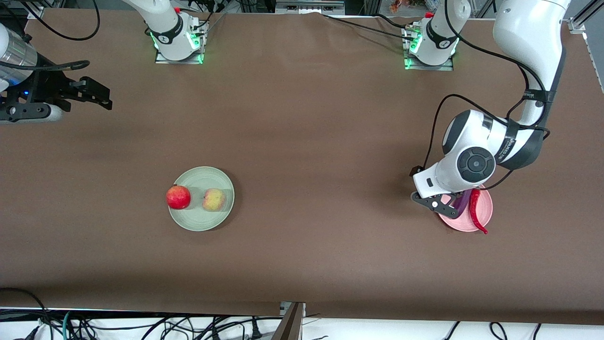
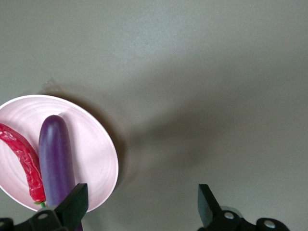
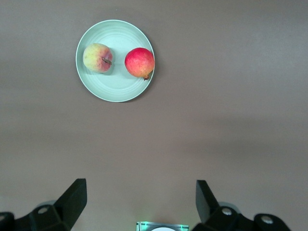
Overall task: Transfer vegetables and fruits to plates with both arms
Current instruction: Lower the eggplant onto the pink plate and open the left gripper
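Now two fruits (image 1: 196,198), two vegetables (image 1: 469,208), two plates (image 1: 202,222)

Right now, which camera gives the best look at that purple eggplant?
The left wrist view: the eggplant lies in plain sight on the pink plate beside the chili pepper. In the front view the left gripper hides most of it, and only a purple sliver shows. The right wrist view misses it entirely.

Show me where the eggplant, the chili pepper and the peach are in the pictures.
eggplant (image 2: 56,159), left wrist view, middle of its purple body on the pink plate.
chili pepper (image 1: 474,208), front view, middle of its red curved body.
peach (image 1: 213,199), front view, centre of the fruit on the green plate.
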